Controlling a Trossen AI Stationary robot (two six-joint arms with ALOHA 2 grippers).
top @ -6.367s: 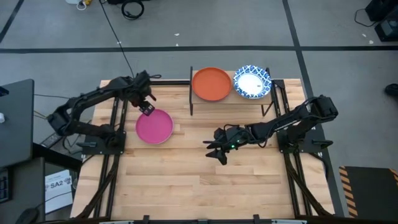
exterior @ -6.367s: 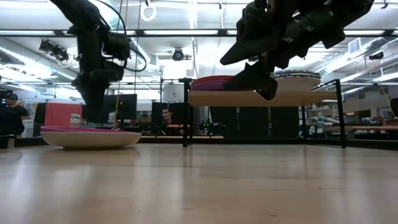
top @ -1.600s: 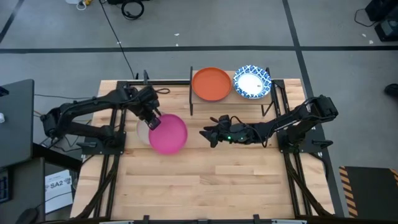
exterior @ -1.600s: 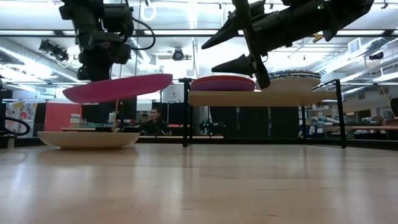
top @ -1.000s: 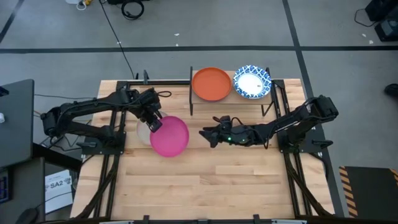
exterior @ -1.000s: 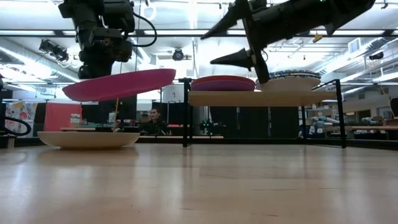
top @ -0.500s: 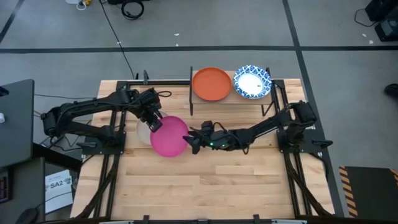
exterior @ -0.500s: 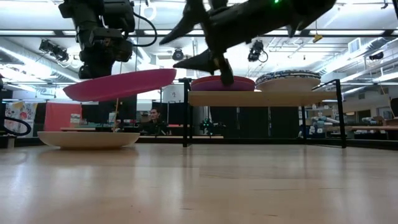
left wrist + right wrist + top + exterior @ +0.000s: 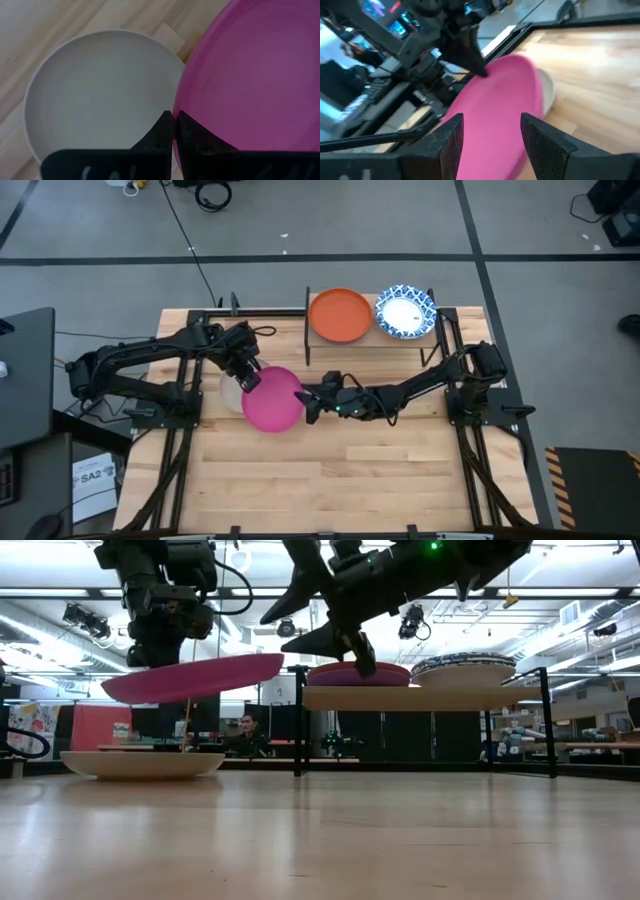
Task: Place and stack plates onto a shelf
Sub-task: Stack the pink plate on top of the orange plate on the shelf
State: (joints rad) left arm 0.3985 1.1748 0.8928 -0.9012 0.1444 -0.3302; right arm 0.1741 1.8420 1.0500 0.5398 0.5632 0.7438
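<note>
A magenta plate [image 9: 272,398] hangs over the table's left middle, with my left gripper [image 9: 243,378] shut on its left rim. Under it, a cream plate [image 9: 228,392] lies flat on the table. My right gripper [image 9: 306,402] is open at the magenta plate's right rim [image 9: 278,660]. In the right wrist view the plate [image 9: 495,95] lies ahead between the fingers [image 9: 451,135]. On the shelf [image 9: 410,698] at the far middle, an orange plate [image 9: 340,315] tops a stack. A blue-patterned plate [image 9: 405,311] lies to its right. My left gripper pinches the magenta plate's left rim [image 9: 181,97] between its two shut fingers, coming from above and pointing down. The plate is lifted clear of the table and of the cream plate. It tilts a little, its right side higher. Whether my right gripper touches the plate's right rim, I cannot tell.
The shelf's black legs [image 9: 307,345] stand just beyond the right gripper. Bare wooden tabletop [image 9: 340,470] spreads across the near half. Black frame rails [image 9: 180,450] run along both table sides. A person [image 9: 247,735] sits in the room behind the table.
My right gripper has travelled toward the table's left edge, from in front of the shelf to the magenta plate's right rim. My left gripper has moved and lifted the plate.
</note>
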